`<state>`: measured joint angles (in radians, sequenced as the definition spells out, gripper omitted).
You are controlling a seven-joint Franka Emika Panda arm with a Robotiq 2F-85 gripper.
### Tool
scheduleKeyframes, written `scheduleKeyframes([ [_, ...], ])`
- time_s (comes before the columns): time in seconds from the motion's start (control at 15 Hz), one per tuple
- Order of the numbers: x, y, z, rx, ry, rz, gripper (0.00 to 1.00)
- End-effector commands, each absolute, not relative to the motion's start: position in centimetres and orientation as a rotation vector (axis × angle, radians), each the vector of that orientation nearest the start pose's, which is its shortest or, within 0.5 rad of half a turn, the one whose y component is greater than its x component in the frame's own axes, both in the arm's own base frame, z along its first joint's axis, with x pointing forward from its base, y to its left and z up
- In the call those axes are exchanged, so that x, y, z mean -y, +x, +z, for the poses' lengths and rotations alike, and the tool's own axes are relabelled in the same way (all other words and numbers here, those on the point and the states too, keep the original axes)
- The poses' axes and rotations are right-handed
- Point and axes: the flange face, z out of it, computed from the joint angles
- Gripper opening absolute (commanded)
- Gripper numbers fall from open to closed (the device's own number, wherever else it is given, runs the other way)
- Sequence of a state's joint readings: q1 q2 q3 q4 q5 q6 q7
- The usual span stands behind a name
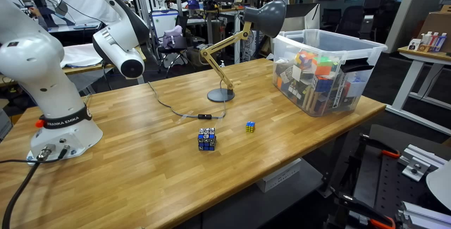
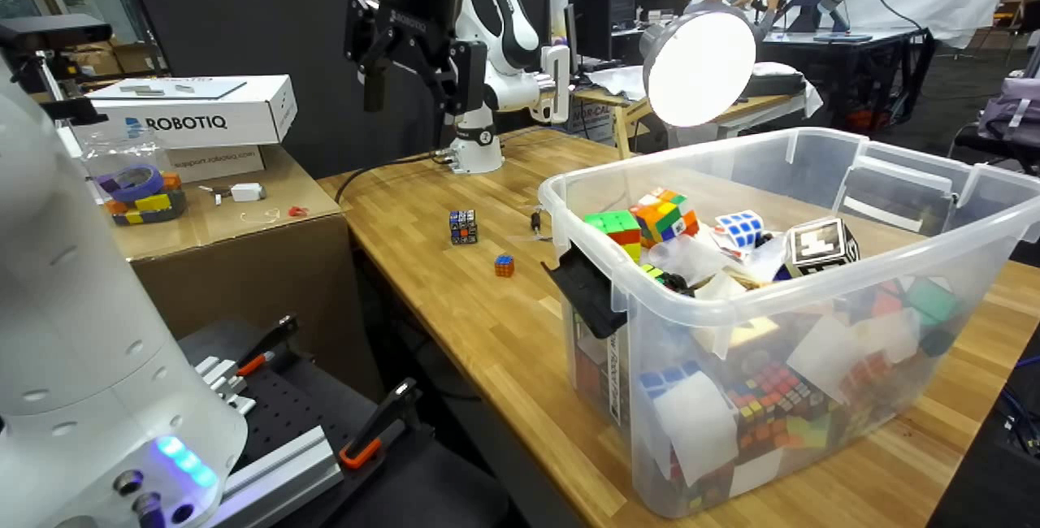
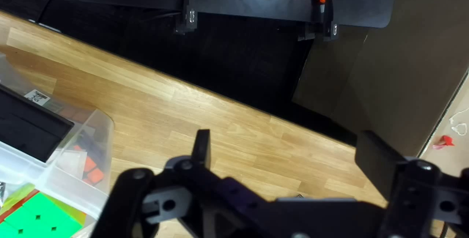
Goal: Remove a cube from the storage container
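The storage container is a large clear bin full of colourful puzzle cubes and paper. It stands on the table in both exterior views; its corner shows at the left of the wrist view. A black cube with white marks lies tilted on top of the contents, near the middle right in an exterior view. It is out of the wrist view. My gripper is open and empty, high above the table edge and beside the container. Its spread fingers show in the wrist view; in an exterior view only part shows.
A dark blue cube with pale marks and a tiny cube sit on the table. A desk lamp with a cable stands behind them. A cardboard box with Robotiq boxes stands beside the arm.
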<state>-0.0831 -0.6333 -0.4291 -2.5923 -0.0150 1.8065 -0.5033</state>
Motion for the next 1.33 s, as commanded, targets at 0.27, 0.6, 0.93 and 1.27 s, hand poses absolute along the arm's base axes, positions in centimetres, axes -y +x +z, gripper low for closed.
scheduleKeyframes([
  [0.27,18.0,30.8,42.7,-0.072,-2.832,0.139,1.0],
  [0.6,22.0,32.5,41.7,-0.278,-2.809,0.163,1.0],
  [0.93,26.3,35.2,42.9,-0.36,-2.844,0.066,1.0],
  [1.27,25.5,34.7,42.6,-0.355,-2.851,0.074,1.0],
])
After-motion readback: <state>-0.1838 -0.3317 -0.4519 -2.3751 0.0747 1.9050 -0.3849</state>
